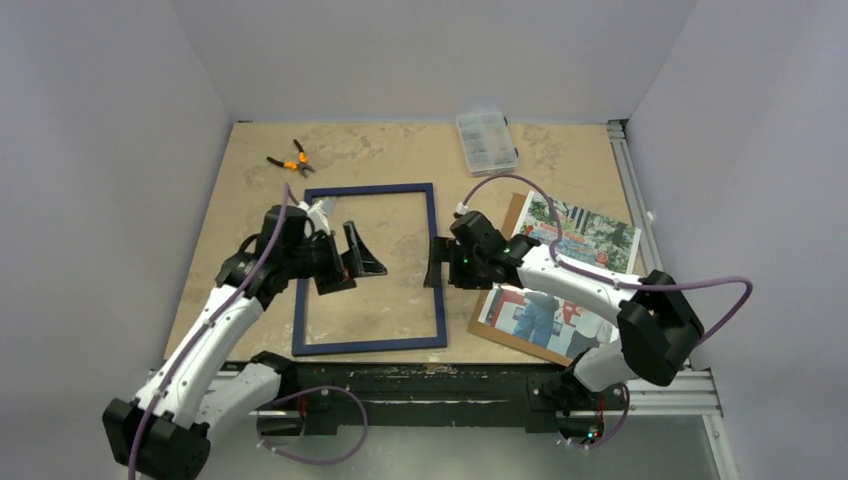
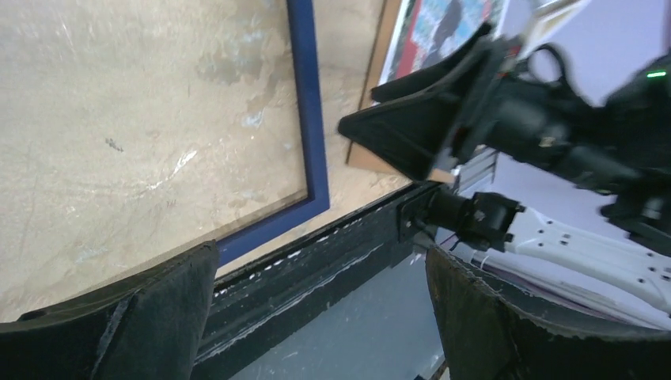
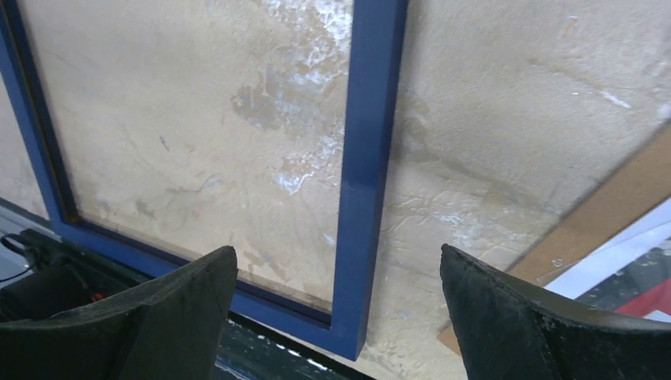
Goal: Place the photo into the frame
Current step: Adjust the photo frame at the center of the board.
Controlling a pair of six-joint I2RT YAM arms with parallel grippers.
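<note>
Nearest are the two arm bases, bolted to the black rail [image 1: 430, 381] along the table's near edge. From there both arms lean forward and bend inward, so that their wrists face each other across the frame [image 1: 370, 346].

The frame lies flat on the table [image 1: 560, 170], blue face up, its near rail just beyond the black rail. The sandy table top shows through its open middle.

The left gripper [image 1: 350, 263] hangs over the left part of the frame with its fingers spread wide and nothing between them. The right gripper [image 1: 436, 263] is over the frame's right rail, which runs between its fingers in the right wrist view. They too stand wide apart and hold nothing. They do not touch the rail.

Right of the frame, the photo [image 1: 590, 235] lies picture side up on a brown board [image 1: 514, 212]. The right arm crosses it and hides its middle, and the board shows only as a strip along the edges.

Farther back lie orange-handled pliers [image 1: 290, 158]. At the far edge sits a clear compartment box [image 1: 487, 141], whose contents are too small to make out.
</note>
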